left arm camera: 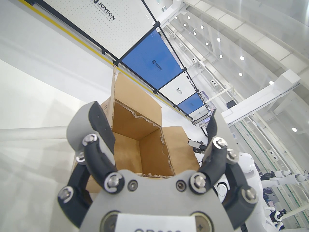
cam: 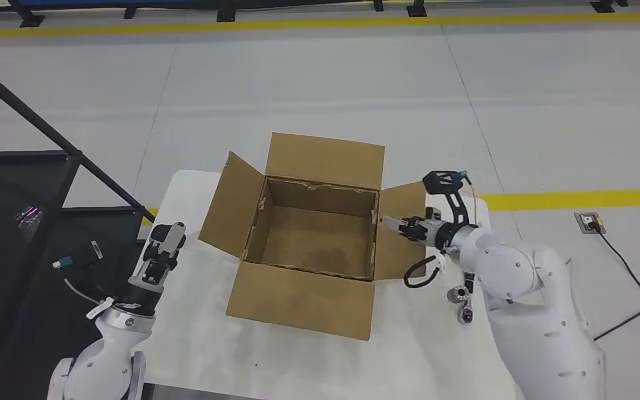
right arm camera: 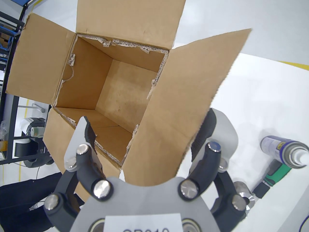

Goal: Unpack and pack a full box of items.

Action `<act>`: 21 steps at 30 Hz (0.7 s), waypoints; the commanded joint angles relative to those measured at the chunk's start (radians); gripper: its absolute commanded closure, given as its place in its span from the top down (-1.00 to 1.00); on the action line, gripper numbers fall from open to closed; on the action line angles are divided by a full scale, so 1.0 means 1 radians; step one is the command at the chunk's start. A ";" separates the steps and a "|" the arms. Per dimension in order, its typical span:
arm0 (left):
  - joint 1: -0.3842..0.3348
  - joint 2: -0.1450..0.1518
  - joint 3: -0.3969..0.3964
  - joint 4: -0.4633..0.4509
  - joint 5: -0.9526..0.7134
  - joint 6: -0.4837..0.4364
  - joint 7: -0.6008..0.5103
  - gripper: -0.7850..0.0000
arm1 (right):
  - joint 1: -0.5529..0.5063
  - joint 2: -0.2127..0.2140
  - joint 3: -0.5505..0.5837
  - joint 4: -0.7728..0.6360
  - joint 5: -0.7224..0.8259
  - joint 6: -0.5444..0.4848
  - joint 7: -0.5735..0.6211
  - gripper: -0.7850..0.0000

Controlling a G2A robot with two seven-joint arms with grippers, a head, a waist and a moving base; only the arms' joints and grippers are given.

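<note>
An open cardboard box [cam: 312,240] stands in the middle of the white table [cam: 190,330], its flaps spread; its inside [right arm camera: 120,92] looks empty. My right gripper [cam: 388,227] is at the box's right side. In the right wrist view it [right arm camera: 148,131] is open, with the right flap [right arm camera: 193,92] standing between its fingers, which are spread well apart. My left gripper [cam: 170,238] hovers over the table left of the box, apart from it. It [left arm camera: 157,126] is open with nothing between its fingers and faces the box [left arm camera: 135,131].
A spray can [right arm camera: 284,149], a green-handled tool [right arm camera: 274,172] and a metal cylinder [right arm camera: 243,193] lie on the table by the right arm, and these small items [cam: 462,300] also show from above. A dark rack [cam: 40,200] stands left of the table.
</note>
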 commanded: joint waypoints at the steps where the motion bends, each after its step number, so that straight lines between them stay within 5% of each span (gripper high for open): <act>1: 0.000 0.000 0.000 0.000 0.000 0.000 0.000 1.00 | -0.033 0.007 0.036 -0.054 -0.016 0.012 -0.005 1.00; 9: 0.000 0.000 0.000 0.000 0.000 0.000 0.000 1.00 | -0.188 0.026 0.200 -0.251 -0.026 0.094 -0.090 1.00; 21: 0.000 0.000 0.000 0.000 0.000 0.000 0.000 1.00 | -0.188 0.026 0.200 -0.251 -0.026 0.094 -0.090 1.00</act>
